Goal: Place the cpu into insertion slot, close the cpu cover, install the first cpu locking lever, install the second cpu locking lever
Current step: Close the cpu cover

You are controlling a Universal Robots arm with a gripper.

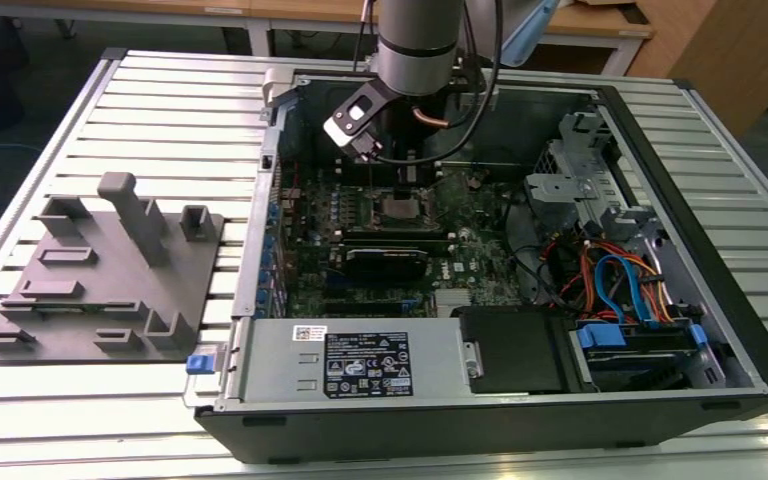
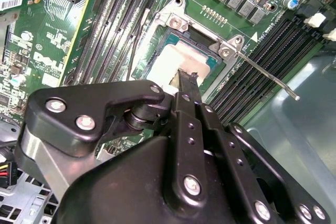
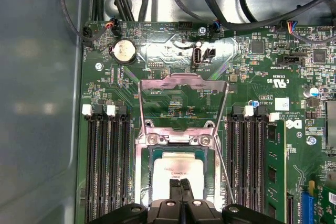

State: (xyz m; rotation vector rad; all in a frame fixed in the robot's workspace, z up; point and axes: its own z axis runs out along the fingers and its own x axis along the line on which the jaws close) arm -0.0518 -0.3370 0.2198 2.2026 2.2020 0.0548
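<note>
Gripper (image 3: 180,182) pinched shut, tips just over the seated cpu (image 3: 176,166)

Its fingers press together with nothing between them. The cpu lies in the insertion slot (image 3: 140,177), and the cpu cover (image 3: 181,80) is swung open. In the exterior view, a grey fixture (image 1: 104,270) sits at nine o'clock from the computer case (image 1: 491,430).

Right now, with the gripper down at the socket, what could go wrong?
The gripper is right at the cpu; pushing off-centre could tilt or shift it. The cpu cover is open and the locking lever sticks out unlatched, so a sideways move could snag either.
</note>
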